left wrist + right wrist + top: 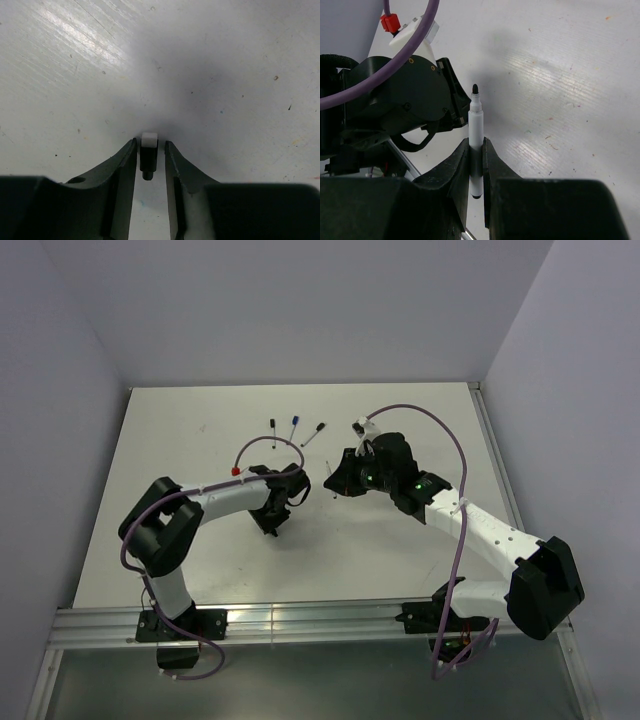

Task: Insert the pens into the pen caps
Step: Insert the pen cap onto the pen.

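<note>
The cap is being picked up here, with the mating not yet made. The left end effector (150, 142) is low over the tabletop (380, 540), its jaws straddling a black pen cap (148, 157) with slim gaps either side, so no firm hold shows. At its 2 o'clock, the right end effector (476, 145) is clamped on a white pen (475, 120), dark tip pointing away. Three other pens (295, 427) lie at 12 o'clock. Next up, I'd say: pinch the cap squarely, then bring the tip in line with its mouth.
</note>
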Controlling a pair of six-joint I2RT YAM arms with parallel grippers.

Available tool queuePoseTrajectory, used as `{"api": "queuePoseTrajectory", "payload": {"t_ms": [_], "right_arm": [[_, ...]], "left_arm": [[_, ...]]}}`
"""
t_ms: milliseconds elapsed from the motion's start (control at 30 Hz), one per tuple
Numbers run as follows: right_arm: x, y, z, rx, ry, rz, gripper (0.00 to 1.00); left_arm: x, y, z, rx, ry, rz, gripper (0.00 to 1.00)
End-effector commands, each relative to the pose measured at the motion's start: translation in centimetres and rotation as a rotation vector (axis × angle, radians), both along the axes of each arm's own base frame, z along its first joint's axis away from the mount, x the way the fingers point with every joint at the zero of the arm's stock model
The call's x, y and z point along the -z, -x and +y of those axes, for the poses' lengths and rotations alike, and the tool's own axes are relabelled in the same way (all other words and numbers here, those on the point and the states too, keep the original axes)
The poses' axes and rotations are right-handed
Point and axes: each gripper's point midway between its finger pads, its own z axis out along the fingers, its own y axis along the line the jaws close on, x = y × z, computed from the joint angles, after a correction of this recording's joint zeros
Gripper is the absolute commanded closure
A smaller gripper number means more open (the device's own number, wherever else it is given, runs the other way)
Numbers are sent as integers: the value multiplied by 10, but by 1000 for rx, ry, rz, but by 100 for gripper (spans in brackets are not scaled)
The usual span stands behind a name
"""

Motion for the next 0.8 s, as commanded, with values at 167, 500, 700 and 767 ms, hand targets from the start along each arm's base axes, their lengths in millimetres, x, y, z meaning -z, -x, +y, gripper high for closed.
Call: {"api": "queuePoseTrajectory", "payload": {"t_ms": [167,500,700,767], "right_arm": [[-10,-4,0,-4,-18,-40,100],[-28,10,17,-121,-112,-41,100],[-63,17,36,-220,-236,-67,100],[-79,17,38,-227,-270,-81,100]], "left_arm": [[19,7,-29,62,126,55,100],[-124,-57,-59,344,491,-344,100],[-254,-93,-52,550,704,-820,100],[-288,-93,-49,602,781,-936,100]]}}
